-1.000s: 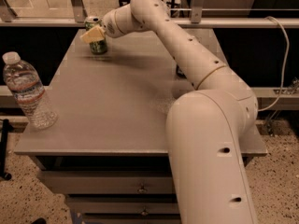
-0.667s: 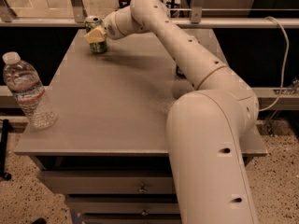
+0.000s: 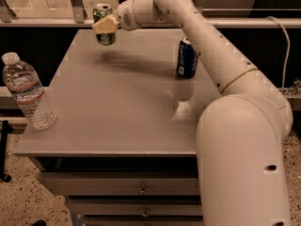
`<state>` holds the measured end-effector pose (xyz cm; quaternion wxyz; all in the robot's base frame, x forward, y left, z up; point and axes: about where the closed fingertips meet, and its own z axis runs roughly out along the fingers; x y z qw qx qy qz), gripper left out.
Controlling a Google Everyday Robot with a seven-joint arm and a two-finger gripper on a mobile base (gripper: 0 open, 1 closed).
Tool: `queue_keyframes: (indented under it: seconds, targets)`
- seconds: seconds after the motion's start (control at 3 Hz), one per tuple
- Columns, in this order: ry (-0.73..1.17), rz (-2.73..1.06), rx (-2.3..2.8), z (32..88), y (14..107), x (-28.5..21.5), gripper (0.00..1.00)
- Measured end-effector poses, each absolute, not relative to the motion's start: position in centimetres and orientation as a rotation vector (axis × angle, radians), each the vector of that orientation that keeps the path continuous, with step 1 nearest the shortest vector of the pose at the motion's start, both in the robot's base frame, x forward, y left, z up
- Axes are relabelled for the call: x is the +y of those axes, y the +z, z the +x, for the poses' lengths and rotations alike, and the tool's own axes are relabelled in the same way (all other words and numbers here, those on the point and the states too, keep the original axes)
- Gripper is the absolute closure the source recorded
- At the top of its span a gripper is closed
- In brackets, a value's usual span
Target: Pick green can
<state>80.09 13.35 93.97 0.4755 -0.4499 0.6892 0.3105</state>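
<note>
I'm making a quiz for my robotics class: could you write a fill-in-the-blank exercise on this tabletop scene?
1. The gripper, near the table's far edge, has its fingers ____ on the green can.
2. The other can, standing beside the arm, is dark ____.
3. The water bottle has a ____ cap.
Missing words: shut; blue; white.

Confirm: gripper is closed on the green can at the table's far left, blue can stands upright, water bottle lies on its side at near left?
Not quite. The camera view shows the water bottle standing upright, cap up. The rest holds: the gripper grips the green can, and the blue can stands upright.
</note>
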Motion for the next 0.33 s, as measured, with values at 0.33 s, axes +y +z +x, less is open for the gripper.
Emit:
queue_keyframes:
  seconds: [0.33]
  targets:
    - [0.822,-1.113,1.644,76.38,97.36,10.36,1.00]
